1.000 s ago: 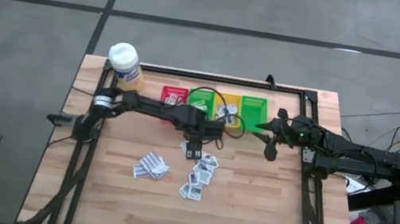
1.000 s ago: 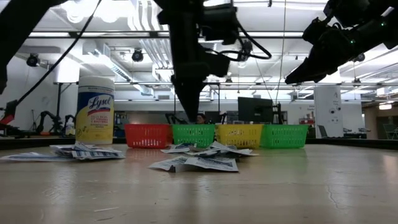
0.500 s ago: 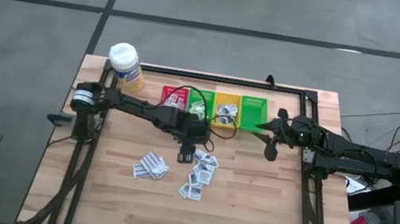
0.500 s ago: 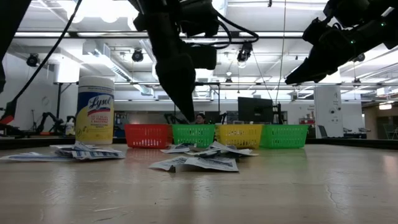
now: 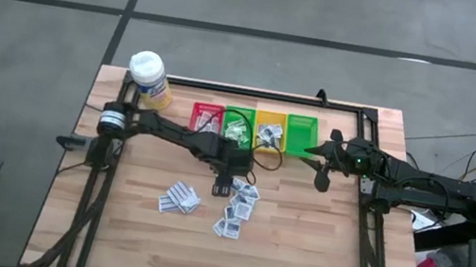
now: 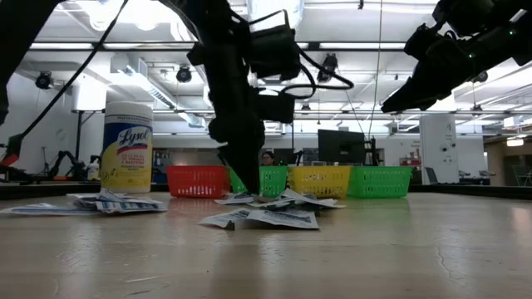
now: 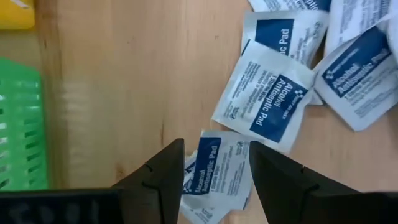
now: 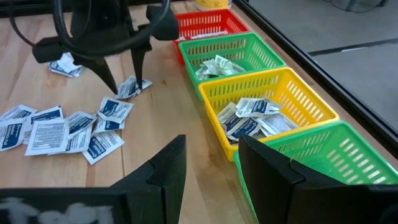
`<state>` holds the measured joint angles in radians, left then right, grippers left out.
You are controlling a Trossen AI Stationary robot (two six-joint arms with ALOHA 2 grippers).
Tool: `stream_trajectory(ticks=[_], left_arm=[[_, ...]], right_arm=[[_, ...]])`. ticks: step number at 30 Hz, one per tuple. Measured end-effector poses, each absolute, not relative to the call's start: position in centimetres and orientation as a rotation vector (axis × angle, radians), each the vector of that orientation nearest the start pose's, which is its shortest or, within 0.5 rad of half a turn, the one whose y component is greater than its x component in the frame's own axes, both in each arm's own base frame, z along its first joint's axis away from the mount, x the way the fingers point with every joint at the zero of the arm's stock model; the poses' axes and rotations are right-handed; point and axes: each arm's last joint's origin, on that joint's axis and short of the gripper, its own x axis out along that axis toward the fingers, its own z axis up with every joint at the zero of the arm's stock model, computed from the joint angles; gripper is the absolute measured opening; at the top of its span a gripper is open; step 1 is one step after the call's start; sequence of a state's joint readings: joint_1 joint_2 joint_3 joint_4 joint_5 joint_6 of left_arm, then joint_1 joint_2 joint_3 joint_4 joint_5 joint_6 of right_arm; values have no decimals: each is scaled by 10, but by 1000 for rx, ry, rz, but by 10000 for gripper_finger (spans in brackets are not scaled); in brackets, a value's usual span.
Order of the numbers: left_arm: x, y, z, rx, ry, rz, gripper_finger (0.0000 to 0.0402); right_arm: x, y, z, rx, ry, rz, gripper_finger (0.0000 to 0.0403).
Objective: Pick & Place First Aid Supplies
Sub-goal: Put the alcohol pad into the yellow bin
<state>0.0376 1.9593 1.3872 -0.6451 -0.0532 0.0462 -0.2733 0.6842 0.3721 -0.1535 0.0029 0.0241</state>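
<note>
White first aid sachets with blue print lie in a loose pile (image 5: 239, 206) at the table's middle, flat on the wood. A smaller heap (image 5: 180, 199) lies to its left. My left gripper (image 5: 229, 190) stands open at the pile's far end and points steeply down. Its two fingers stand on either side of one sachet (image 7: 214, 171), close above the table, as the right wrist view also shows of the left gripper (image 8: 127, 81). I cannot tell whether they touch it. My right gripper (image 5: 320, 171) waits open in the air near the right end of the bins.
Several small bins stand in a row at the far side: red (image 5: 207, 114), green (image 5: 239, 126), yellow (image 5: 269, 131) and green (image 5: 300, 132). Three of them hold packets. A white-capped yellow bottle (image 5: 147, 74) stands at the far left corner. Bare wood lies toward the near edge.
My left gripper has come down onto the far end of the sachet pile and has tipped steeper. Its fingers have kept the same gap. The sachets lie as before.
</note>
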Motion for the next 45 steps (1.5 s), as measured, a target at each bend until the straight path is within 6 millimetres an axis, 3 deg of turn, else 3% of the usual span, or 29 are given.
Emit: stream_trajectory(ticks=[17, 37, 45], left_arm=[[394, 22, 164, 38, 1241, 51, 168], [394, 23, 168, 25, 1231, 48, 8], [394, 24, 173, -4, 1241, 51, 2]], right_arm=[[148, -41, 209, 89, 459, -277, 146], [148, -42, 209, 88, 459, -277, 146], [148, -42, 209, 88, 459, -277, 146]])
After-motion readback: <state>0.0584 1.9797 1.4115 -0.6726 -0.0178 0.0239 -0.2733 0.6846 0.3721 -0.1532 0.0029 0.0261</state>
